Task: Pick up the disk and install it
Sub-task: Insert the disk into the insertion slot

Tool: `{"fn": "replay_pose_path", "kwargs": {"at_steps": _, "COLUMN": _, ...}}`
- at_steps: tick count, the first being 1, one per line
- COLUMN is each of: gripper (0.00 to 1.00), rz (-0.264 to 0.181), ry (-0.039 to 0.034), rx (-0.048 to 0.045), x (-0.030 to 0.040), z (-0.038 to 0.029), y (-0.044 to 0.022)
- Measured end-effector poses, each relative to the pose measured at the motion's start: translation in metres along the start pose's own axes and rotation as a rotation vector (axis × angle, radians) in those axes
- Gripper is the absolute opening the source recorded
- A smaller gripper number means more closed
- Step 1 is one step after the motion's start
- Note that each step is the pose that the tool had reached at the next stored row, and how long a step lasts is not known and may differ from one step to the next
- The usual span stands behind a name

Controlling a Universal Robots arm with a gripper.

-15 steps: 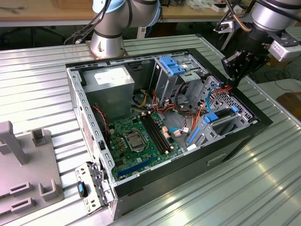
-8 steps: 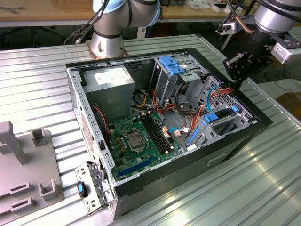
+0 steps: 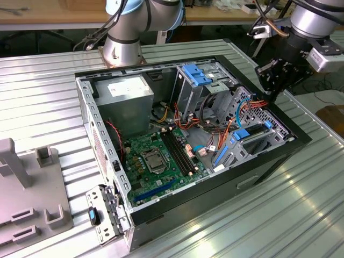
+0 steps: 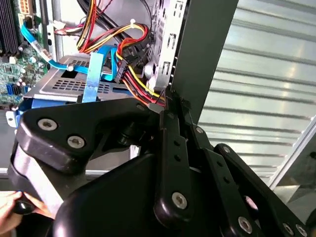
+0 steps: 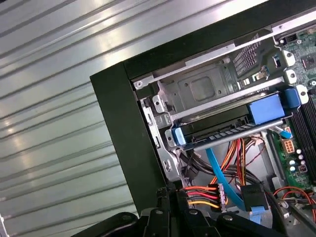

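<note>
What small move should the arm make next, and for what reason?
Probably shift the pincer inward, from the black case wall toward the disk. In the first wrist view the pincer hangs by the wall's edge beside the coloured cables, while the disk lies apart from it in the metal drive cage, not grasped.

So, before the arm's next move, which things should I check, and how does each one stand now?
1. Disk found: ok, in the bay at the case edge.
2. Gripper free of disk: ok, apart from it.
3. Red and yellow wires away from gripper: not ok, right beside it.
4. Room to case wall: not ok, gripper close beside it.
5. Disk fully seated: cannot tell.
</note>
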State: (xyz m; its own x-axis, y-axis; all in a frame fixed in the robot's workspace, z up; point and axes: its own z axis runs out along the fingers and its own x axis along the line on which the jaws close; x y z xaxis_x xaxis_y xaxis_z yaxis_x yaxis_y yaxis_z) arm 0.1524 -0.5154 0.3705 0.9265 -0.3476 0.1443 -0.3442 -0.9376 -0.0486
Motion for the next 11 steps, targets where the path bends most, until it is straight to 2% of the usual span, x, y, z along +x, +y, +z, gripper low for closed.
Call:
{"fn": "replay_pose_path", "kwargs": {"at_steps": 3, "gripper": 0.16, "rz": 0.086, "ry": 0.0053, "rx": -0.0158, "x": 0.0, "z": 0.0, "y": 0.0}}
{"fn": "replay_pose_path", "kwargs": {"at_steps": 7, "gripper": 0.16, "rz": 0.166, "ry": 0.0097, "rx": -0.0303, "x": 0.0, "z": 0.0, "y": 0.0}}
{"fn": "replay_pose_path", "kwargs": {"at_steps": 8, "gripper": 0.16, "rz": 0.187, "ry": 0.0091, "rx": -0.0345, "x": 0.0, "z": -0.0001, "y": 0.0}}
{"fn": "replay_pose_path", "kwargs": {"at_steps": 11, "gripper": 0.16, "rz": 0.192, "ry": -0.0033, "rx": -0.0415, "x": 0.0, "z": -0.0001, "y": 0.0}}
